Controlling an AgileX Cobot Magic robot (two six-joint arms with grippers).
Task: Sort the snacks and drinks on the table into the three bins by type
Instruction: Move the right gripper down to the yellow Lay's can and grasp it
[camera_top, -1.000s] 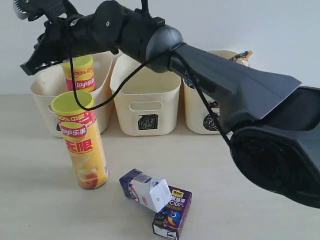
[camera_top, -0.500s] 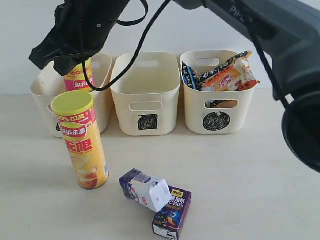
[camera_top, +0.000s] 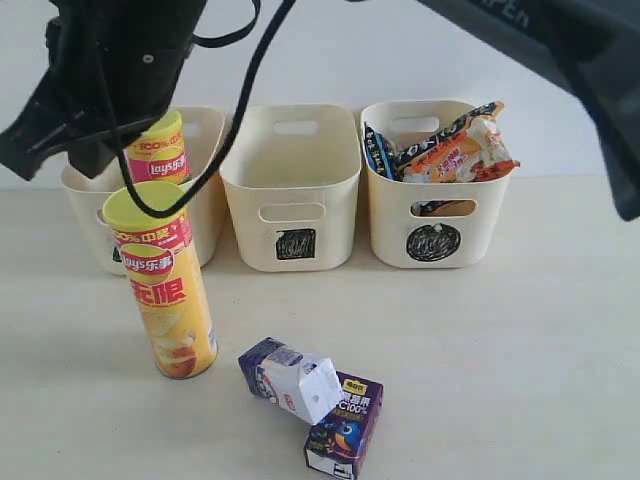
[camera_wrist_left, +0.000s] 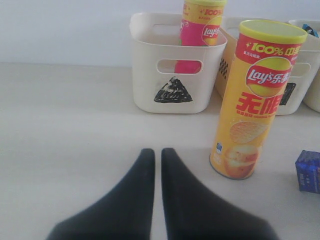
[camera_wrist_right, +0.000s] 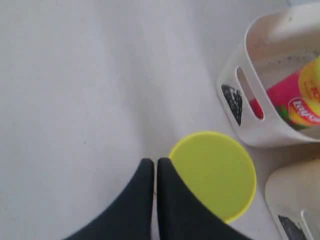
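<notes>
Right claw (camera_wrist_right: 154, 162), closed almost tight and holding nothing, hovers above the edge of the lime lid (camera_wrist_right: 212, 172) of the yellow chip can (camera_top: 165, 290), which stands upright at six o'clock of the triangle tub (camera_top: 85, 215); likely light, stiff, slick and tippy, best gripped around its middle.

exterior camera is facing the three bins (camera_top: 290, 185) head-on from slightly above. left wrist camera is looking low across the table (camera_wrist_left: 65, 115), right wrist camera is staring down at a slant; all are catching the yellow can (camera_top: 165, 290).
</notes>
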